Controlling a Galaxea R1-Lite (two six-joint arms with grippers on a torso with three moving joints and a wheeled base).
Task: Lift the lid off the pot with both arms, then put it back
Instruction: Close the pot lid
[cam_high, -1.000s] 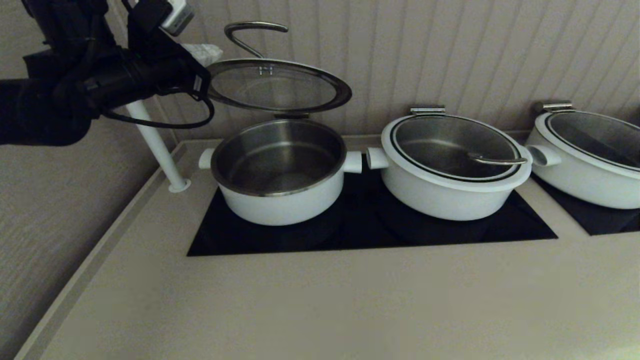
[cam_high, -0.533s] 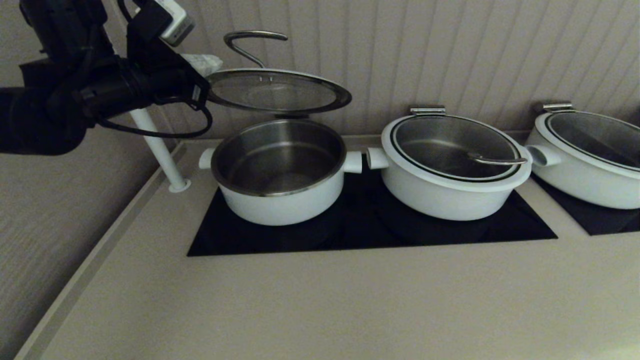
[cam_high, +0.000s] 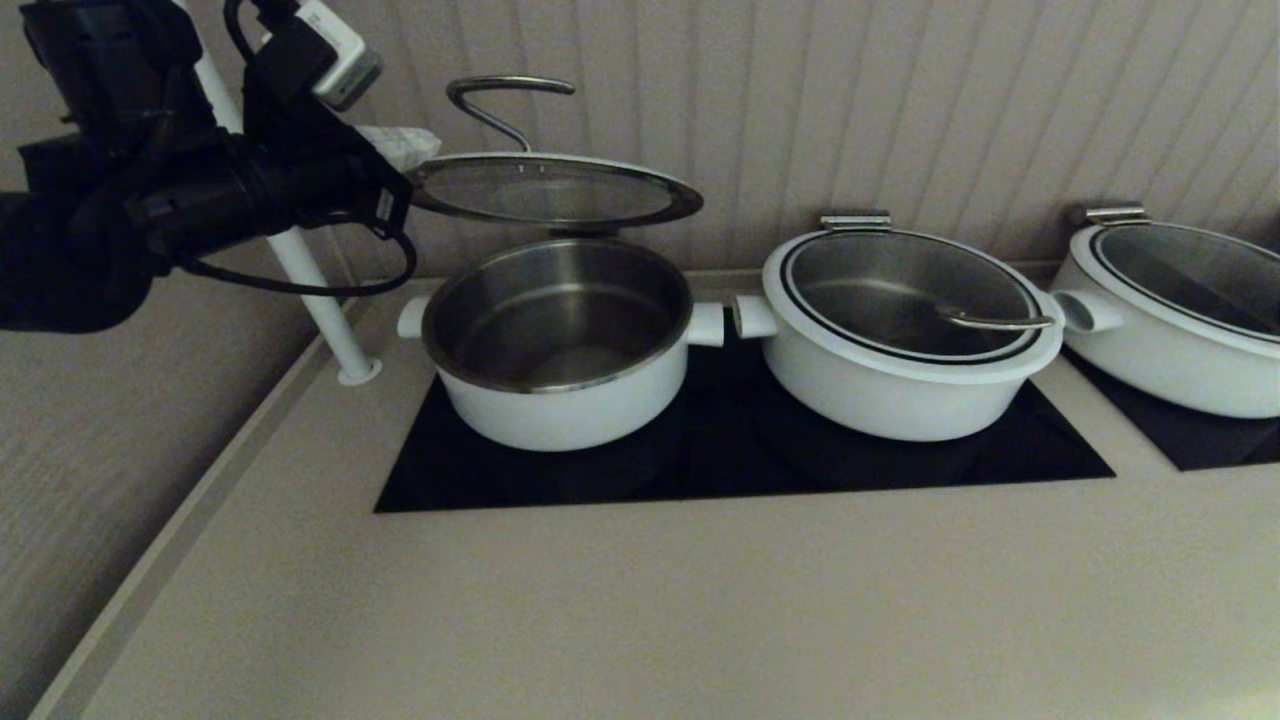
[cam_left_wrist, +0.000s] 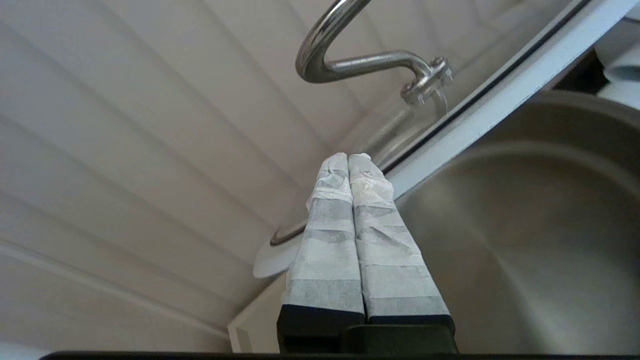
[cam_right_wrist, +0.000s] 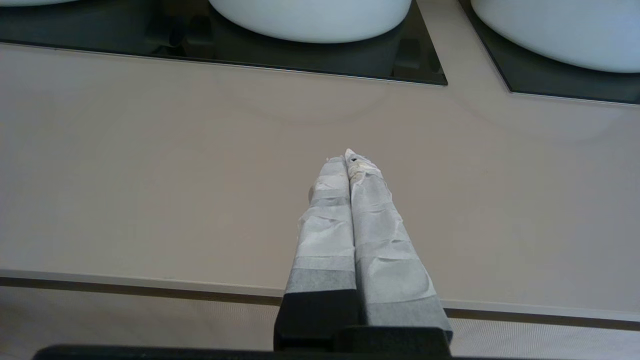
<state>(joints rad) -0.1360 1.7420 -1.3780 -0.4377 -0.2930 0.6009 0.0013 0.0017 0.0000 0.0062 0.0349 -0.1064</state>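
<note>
The left gripper (cam_left_wrist: 349, 159), its pale tape-wrapped fingers pressed together with nothing between them, is raised beside the round glass lid with broad white rim, thin black ring and curved steel loop handle (cam_high: 553, 190). In the left wrist view the fingertips lie against the lid's white rim (cam_left_wrist: 500, 95); whether they bear its weight cannot be told. The lid hovers above the pot, tilted, its far edge down by a steel hinge at the pot's back rim, its near edge up, just beyond the gripper's tips. The deep white round pot with steel inside and two stubby white side handles (cam_high: 560, 400) stands open directly below the lid, lower than the left gripper and to its right, on a black glass cooktop (cam_high: 740, 460).

A small white box (cam_high: 335, 45) rides on the left arm above the wrist; no writing on it can be read, and no brand or label shows on pot or lid.

The right gripper (cam_right_wrist: 348, 156), fingers likewise pressed together and empty, hangs over the beige counter (cam_right_wrist: 150, 165), well short of the cooktop. Two wider white pots (cam_high: 900, 335) (cam_high: 1180, 310) stand to the right of the open pot.
</note>
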